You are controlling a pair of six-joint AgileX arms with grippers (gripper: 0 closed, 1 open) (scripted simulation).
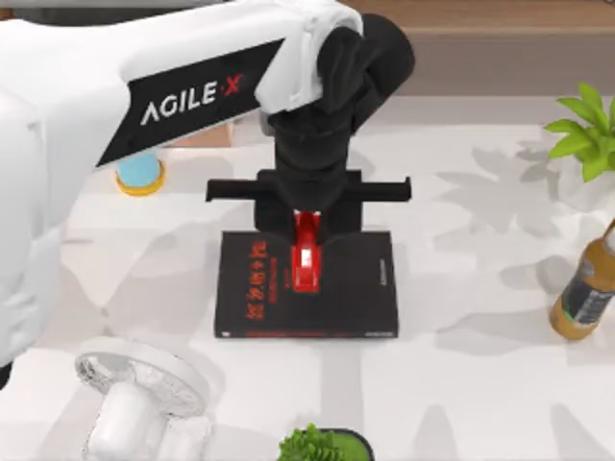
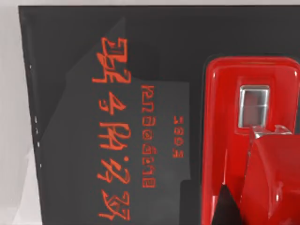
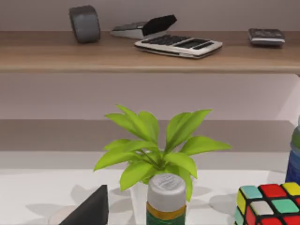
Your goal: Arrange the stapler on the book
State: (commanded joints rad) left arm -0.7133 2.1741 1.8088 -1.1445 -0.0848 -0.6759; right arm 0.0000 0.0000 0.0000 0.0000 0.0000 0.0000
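Stapler: small bright red elongated glossy stapler (image 1: 306, 257) is held by the left gripper above the book, its length running from the far edge toward the cover's middle; the pale glossy spot on its top faces up.
Book: flat rectangular black book with red lettering (image 1: 259, 288) lies flat near the middle of the white table (image 1: 461, 384), a thin red strip along its near edge.
Stapler over book, close view: in the left wrist view the stapler (image 2: 251, 140) hangs above the black cover (image 2: 84, 70), just beside the red lettering and apart from it; no part of it that I can see overhangs an edge.
Left gripper: left gripper (image 1: 306, 219) hangs directly over the far end of the stapler, the black wrist body hiding the fingertips from above.
Jaws, left: they clasp the stapler.
Right arm: parked off at the right side; its wrist camera looks at a leafy green plant in a pot (image 3: 154, 150), a shelf behind and a colourful puzzle cube (image 3: 269, 204). Its jaws I cannot tell.
Progress, my judgement: placement is not done yet, the stapler still held above the book.
Left to do, my judgement: lower the stapler onto the book and release it, then lift the left arm straight up without dragging the stapler.
Risk: a sideways pull on withdrawal could slide the stapler toward the far edge.
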